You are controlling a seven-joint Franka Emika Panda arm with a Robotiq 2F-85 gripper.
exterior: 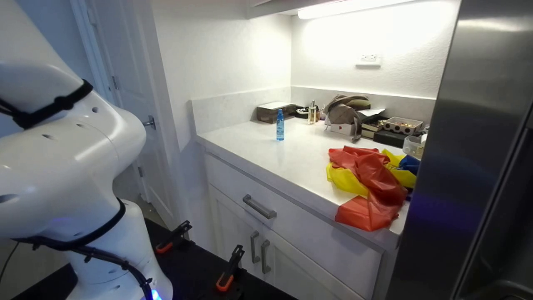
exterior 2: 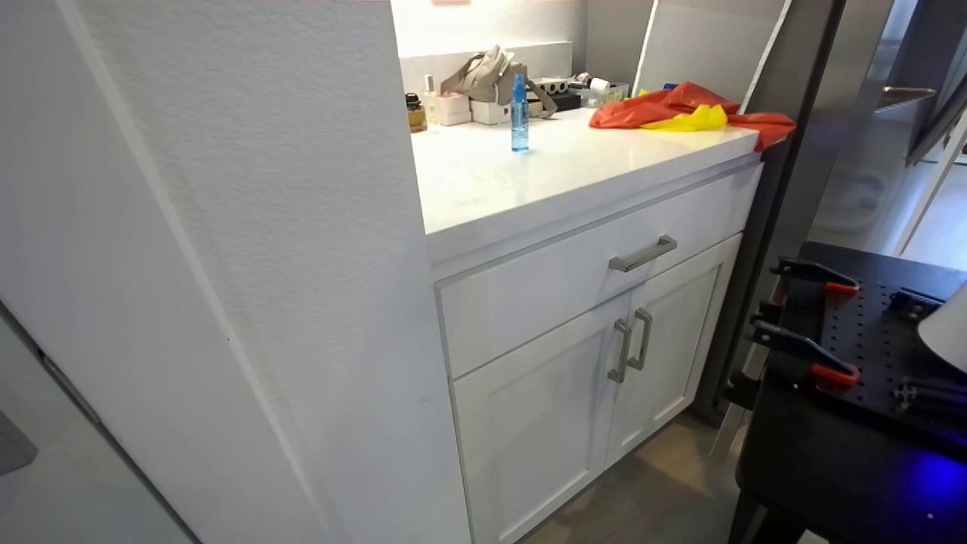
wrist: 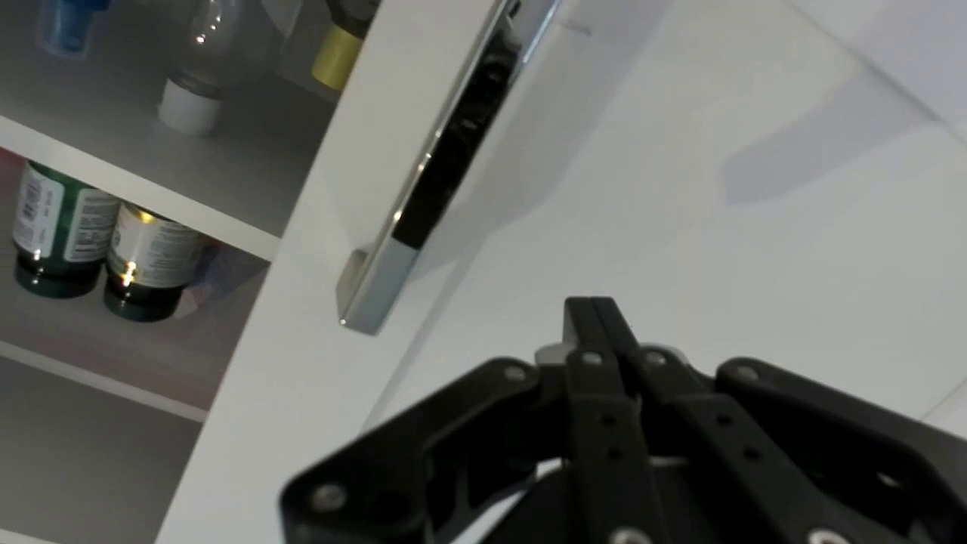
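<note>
My gripper (wrist: 591, 302) is shut, its two black fingertips pressed together with nothing between them. It shows only in the wrist view; both exterior views leave it out of frame. Its tips are in front of a plain white surface (wrist: 755, 264). A shiny metal bar handle (wrist: 438, 177) on a white panel (wrist: 317, 302) lies up and left of the fingertips, apart from them. Left of that panel is an open space with shelves (wrist: 136, 181). It holds two dark green bottles (wrist: 59, 227) with labels, a clear bottle with a white cap (wrist: 189, 107) and a yellow-capped one (wrist: 337, 57).
In both exterior views a blue spray bottle (exterior: 280, 126) (exterior 2: 519, 117) stands on a white counter (exterior: 258, 139). A red and yellow cloth (exterior: 372, 187) lies near the steel fridge (exterior: 454, 175). A drawer and cabinet doors with metal handles (exterior: 259, 207) are below. Clamps (exterior: 230, 268) grip the black table.
</note>
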